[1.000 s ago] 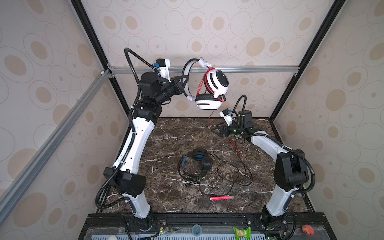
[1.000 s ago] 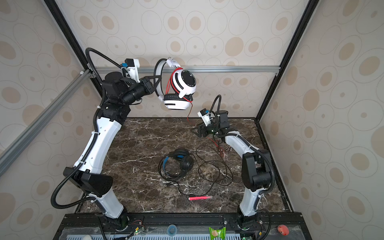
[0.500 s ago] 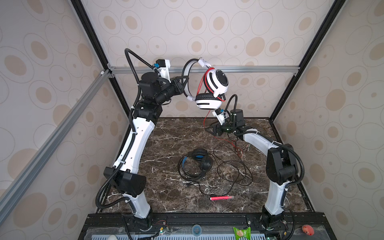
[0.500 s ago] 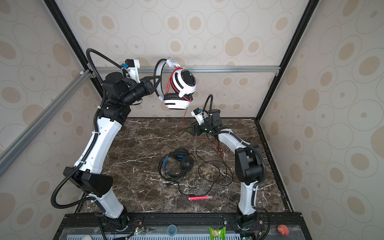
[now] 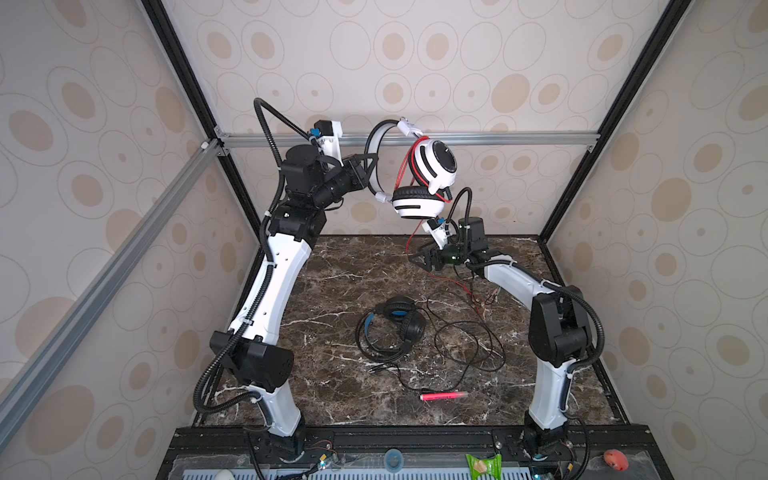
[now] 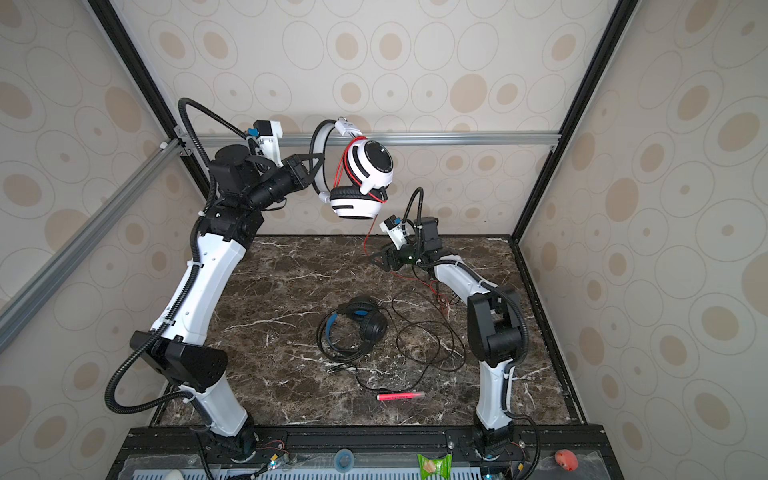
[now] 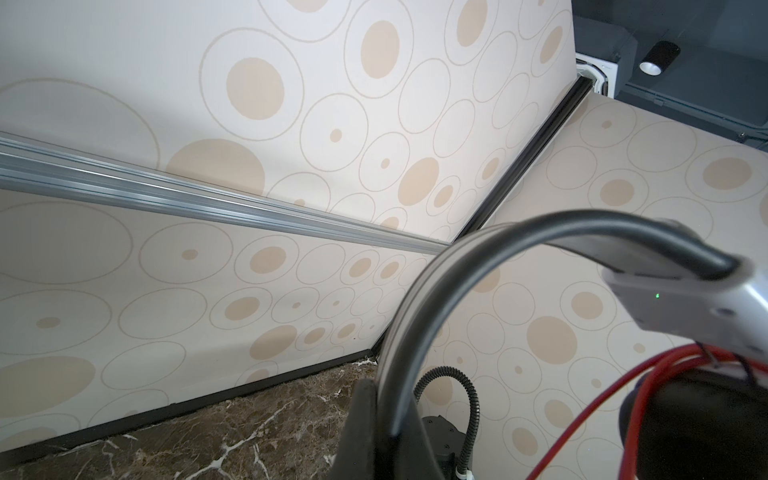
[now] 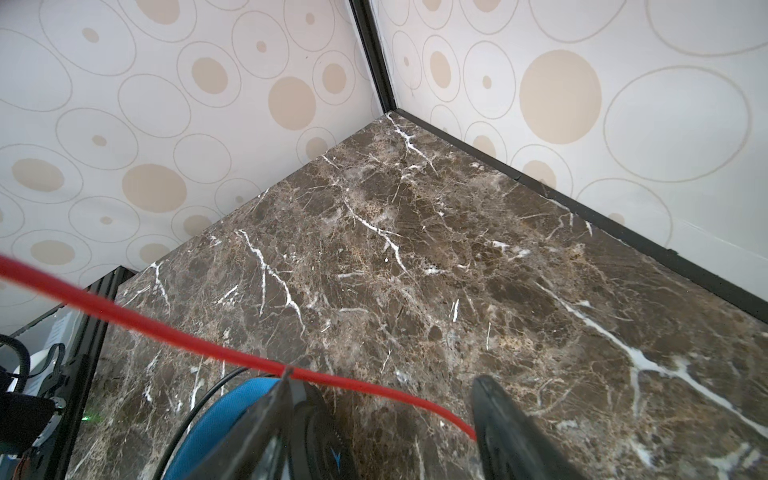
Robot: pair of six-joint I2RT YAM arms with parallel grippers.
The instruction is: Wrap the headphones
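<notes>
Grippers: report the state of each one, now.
Left gripper: shut on the band of the white headset, holding it in the air.
Right gripper: open; the red cord crosses between its jaws, unclamped.

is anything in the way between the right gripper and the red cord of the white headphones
Nothing visible does. The right gripper is open, and in the right wrist view the red cord runs across the gap between its fingers. The black headphones lie lower, on the table.
</notes>
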